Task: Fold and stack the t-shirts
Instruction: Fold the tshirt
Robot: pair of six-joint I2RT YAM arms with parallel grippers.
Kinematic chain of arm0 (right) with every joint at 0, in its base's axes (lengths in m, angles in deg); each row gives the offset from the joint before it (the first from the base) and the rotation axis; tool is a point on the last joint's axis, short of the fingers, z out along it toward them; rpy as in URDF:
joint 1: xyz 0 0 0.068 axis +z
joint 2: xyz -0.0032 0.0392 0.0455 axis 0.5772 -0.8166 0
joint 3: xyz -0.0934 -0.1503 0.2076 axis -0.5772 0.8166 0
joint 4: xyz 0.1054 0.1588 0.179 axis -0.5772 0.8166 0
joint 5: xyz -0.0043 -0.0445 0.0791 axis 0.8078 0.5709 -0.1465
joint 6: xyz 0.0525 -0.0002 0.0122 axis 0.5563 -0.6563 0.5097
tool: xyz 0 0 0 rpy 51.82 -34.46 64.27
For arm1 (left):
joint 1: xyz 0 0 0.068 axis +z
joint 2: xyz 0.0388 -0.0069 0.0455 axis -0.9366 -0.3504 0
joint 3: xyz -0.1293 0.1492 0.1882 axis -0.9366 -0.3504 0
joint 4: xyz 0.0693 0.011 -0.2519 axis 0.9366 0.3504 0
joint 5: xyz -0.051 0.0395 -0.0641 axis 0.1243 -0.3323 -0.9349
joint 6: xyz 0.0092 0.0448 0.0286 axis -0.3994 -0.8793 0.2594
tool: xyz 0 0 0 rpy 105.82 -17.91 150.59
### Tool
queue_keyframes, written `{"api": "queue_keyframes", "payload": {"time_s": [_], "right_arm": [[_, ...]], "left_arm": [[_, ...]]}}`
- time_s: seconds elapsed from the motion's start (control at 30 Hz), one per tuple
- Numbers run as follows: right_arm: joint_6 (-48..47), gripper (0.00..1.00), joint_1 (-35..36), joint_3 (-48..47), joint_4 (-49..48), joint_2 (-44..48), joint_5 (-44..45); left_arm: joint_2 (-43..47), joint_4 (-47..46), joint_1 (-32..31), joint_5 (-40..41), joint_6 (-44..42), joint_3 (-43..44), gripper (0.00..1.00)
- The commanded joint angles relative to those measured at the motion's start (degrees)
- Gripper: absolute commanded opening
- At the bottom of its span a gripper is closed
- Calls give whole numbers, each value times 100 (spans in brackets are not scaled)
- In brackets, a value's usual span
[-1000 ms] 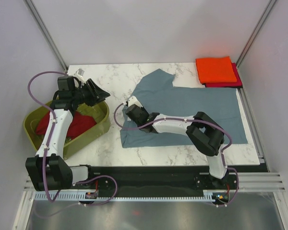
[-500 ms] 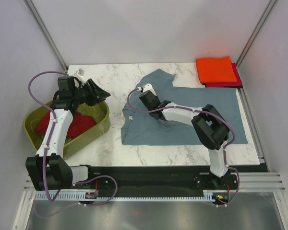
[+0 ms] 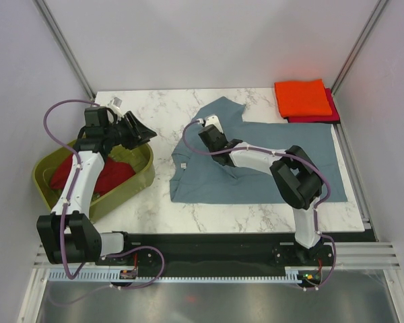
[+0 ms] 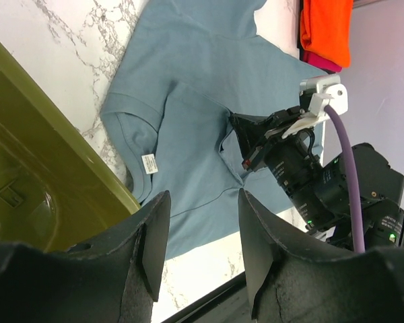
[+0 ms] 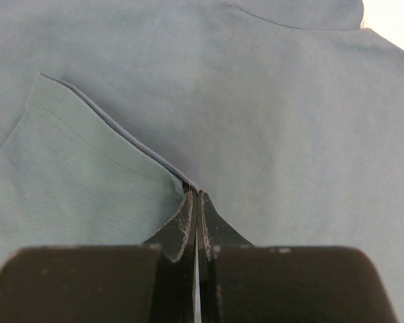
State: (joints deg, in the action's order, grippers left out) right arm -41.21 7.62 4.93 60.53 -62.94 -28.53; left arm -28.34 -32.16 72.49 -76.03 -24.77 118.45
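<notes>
Across the blue-grey t-shirt [image 3: 289, 151], right tool [image 5: 196, 195] has dragged its pinched edge.

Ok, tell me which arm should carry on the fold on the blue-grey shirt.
Right. The right gripper is shut on a folded-over flap of the blue-grey shirt, out in the middle of the cloth. The left gripper hangs open by the edge of the olive-green tub, holding nothing.

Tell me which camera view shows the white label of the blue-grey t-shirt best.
The left wrist view: the white label is clear and unobstructed there, by the collar of the blue-grey t-shirt. The top external view shows it only as a tiny speck. The right wrist view shows only cloth.
</notes>
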Motion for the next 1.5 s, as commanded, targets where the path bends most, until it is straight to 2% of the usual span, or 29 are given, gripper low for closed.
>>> {"api": "queue_keyframes", "payload": {"time_s": [0.0,0.1,0.2,0.23,0.33,0.47,0.57,0.7,0.77,0.9,1.0,1.2,1.27,1.4,1.47], "right_arm": [[232,0,-112,-82,-37,169,92],[180,2,-139,-56,-64,169,92],[171,10,-235,-91,-11,169,127],[145,18,-253,-117,50,195,118],[171,23,-332,-144,243,397,153],[311,25,-332,-205,647,756,-91],[399,26,-315,58,578,1056,-715],[452,30,-174,435,481,1364,-778],[470,28,-69,515,446,1504,-848],[575,17,151,664,402,1452,-1128],[759,13,178,857,280,1294,-1261],[830,13,169,1034,42,960,-1350],[848,13,116,1060,59,837,-1087],[1084,14,-339,1262,42,810,-638],[1364,15,-542,1394,33,880,-463]], "left_arm": [[166,-82,-37,76,-243,89,52],[149,-81,-46,93,-235,107,53],[166,-64,-63,137,-226,116,53],[166,-55,-63,129,-226,125,53],[184,-38,-89,129,-261,160,53],[210,41,-160,260,-331,230,53],[245,59,-212,243,-244,265,53],[272,129,-230,172,-208,441,53],[298,147,-458,242,-226,503,54],[272,321,-485,418,-392,564,54],[184,437,-485,445,-437,757,54],[316,559,-520,734,-664,749,54],[359,778,-564,1173,-884,801,54],[473,1026,-590,1534,-1078,758,53],[588,1226,-923,2305,-1306,775,53]]}}
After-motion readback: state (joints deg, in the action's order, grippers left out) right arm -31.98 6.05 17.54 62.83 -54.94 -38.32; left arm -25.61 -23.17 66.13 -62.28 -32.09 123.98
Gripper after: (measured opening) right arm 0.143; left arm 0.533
